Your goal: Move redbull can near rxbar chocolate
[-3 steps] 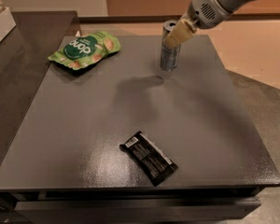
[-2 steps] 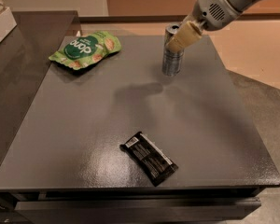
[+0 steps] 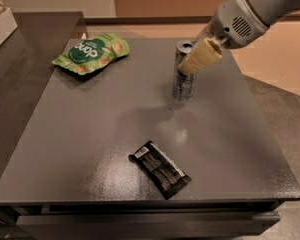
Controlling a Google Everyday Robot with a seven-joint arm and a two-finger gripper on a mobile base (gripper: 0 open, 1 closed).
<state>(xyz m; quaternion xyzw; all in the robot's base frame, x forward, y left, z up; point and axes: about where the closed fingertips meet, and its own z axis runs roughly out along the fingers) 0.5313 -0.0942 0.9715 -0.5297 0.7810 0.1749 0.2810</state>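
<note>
Moving now: gripper (image 3: 189, 63) clamped across the upper half of the redbull can (image 3: 182, 84), one cream finger (image 3: 202, 55) pressed on the near side, the other hidden behind. Has carried the can away from the back edge of the grey table (image 3: 90, 149) and toward the middle since a second ago, upright all the way, coming down the view together with the arm (image 3: 250, 9). Cannot tell whether lifted clear of the top or sliding on it; only a soft dark shadow just ahead of the base. Good news for the task: closing the gap to the rxbar chocolate (image 3: 160, 169), lying flat and slanted near the front edge, untouched. Still well apart though, with bare tabletop between, so roughly midway through the carry by the look of it. Next, probably more of the same heading toward the bar, then setting down upright just beside it without landing on the wrapper. Worth watching: a tall slim can gripped high, prone to tipping on release. Green snack pouch (image 3: 92, 53) off at the far corner on the left of the view, well out of the way.
</note>
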